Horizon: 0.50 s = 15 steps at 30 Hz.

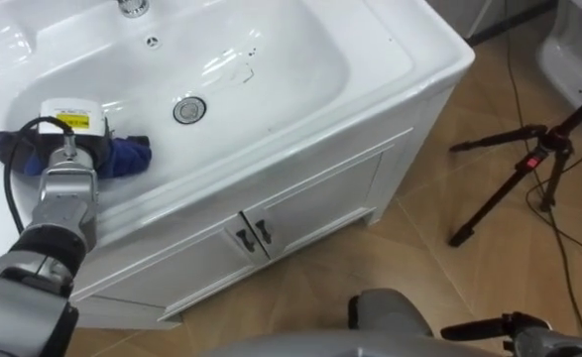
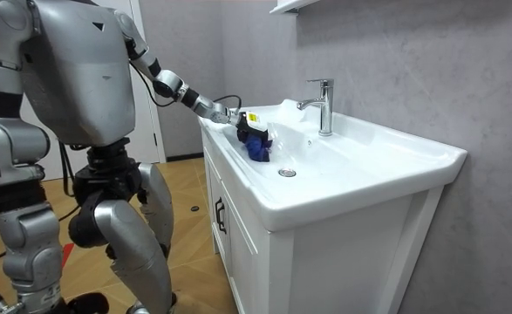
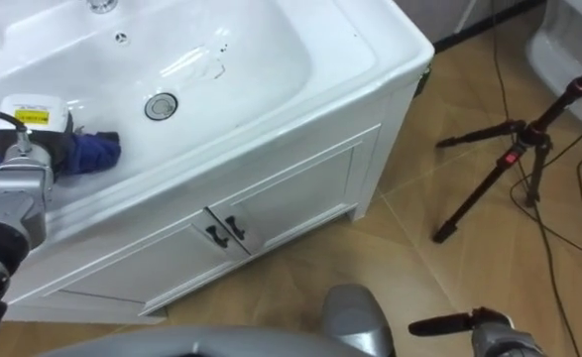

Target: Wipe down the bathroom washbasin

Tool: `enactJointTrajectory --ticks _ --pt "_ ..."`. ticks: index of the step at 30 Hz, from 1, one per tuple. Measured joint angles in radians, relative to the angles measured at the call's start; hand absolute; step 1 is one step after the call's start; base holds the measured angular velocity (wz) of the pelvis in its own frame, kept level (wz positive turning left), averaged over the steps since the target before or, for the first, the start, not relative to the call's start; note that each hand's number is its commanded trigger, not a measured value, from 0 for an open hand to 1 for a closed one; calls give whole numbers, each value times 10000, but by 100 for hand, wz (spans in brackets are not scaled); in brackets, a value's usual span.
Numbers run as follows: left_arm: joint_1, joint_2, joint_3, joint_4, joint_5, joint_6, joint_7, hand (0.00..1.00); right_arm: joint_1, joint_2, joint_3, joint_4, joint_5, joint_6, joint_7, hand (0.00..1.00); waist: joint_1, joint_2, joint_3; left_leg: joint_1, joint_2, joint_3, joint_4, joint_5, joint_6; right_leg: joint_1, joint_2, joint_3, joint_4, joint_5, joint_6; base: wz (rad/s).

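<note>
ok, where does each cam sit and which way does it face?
Left eye view: on head, looking down into basin; left arm, left hand gripping blue cloth.
Right eye view: same scene, slightly offset; same arm.
Room view: off in the room, facing faucet; torso, legs, left arm.
All share basin, blue cloth, left hand.

The white basin (image 1: 409,50) sits on a white two-door cabinet (image 1: 320,198), with its drain (image 1: 189,109) in the middle of the bowl and the tap (image 2: 324,105) at the back rim. A bunched blue cloth (image 1: 127,156) lies on the bowl's sloping wall at the robot's left, apart from the drain. A dark tripod (image 1: 538,149) stands on the wooden floor (image 1: 419,278) to the cabinet's right.
</note>
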Motion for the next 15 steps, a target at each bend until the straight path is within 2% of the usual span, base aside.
enactJointTrajectory --ticks 3,4,8,10,12,15 --pt "27 -4 29 -1 -7 2 -13 100 -22 -5 5 -2 3 129 -1 0 0 -53 -2 44 -4 -15 -22 11 -17 36 0 -12 -1 -50 -11 0" --pt "24 -20 29 0 -19 17 -19 100 -36 -5 8 -2 20 170 0 0 0 -106 32 49 -3 -13 -19 11 -17 38 0 -11 -8 -49 -11 0" --pt "20 -51 40 20 -45 50 -114 100 -40 -4 16 0 72 186 14 0 2 -112 34 152 -1 41 -50 11 -17 99 1 -3 -11 -49 -11 -3" --pt "-30 -331 230 135 -215 275 -214 100 -3 9 48 38 293 199 20 0 5 -122 41 333 -1 39 -99 10 -19 288 6 -14 -23 -83 -3 0" --pt "-43 -467 371 164 -213 293 -267 100 -6 41 22 43 356 187 87 0 2 -124 42 391 -3 31 -122 10 -19 360 7 -14 -52 -93 8 2" --pt "-62 -524 369 163 -214 298 -308 100 -19 53 27 46 348 189 244 0 4 -131 43 400 -3 -8 -112 10 -19 385 12 -13 -57 -93 8 1"
